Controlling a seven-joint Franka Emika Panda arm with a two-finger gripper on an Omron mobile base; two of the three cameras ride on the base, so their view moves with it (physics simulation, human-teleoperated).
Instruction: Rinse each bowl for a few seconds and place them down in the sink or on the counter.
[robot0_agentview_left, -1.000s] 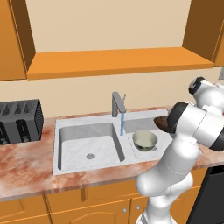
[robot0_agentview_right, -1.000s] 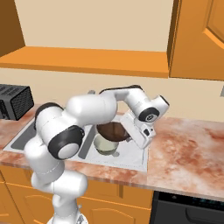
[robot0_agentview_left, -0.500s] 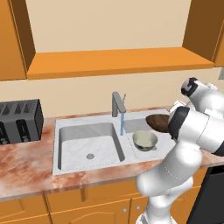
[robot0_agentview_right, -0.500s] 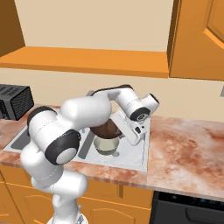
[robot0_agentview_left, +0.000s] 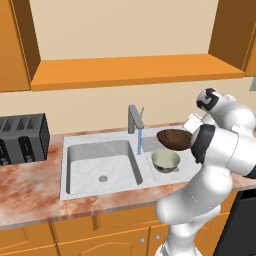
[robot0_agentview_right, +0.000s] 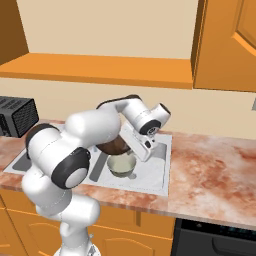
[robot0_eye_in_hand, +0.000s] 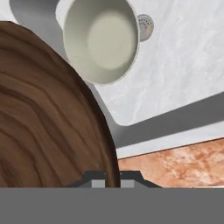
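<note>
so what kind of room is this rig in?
A home-style kitchen, rendered. A double-basin sink with a running faucet sits in a marbled counter above orange cabinets, a black toaster to one side, and two bowls are at the sink.

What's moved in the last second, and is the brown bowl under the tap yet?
The gripper, shut on the brown bowl's rim, carried it leftward over the right basin toward the water stream; it now hangs above the cream bowl, near the stream but not yet under it. The cream bowl, faucet, running water and toaster stayed put.
</note>
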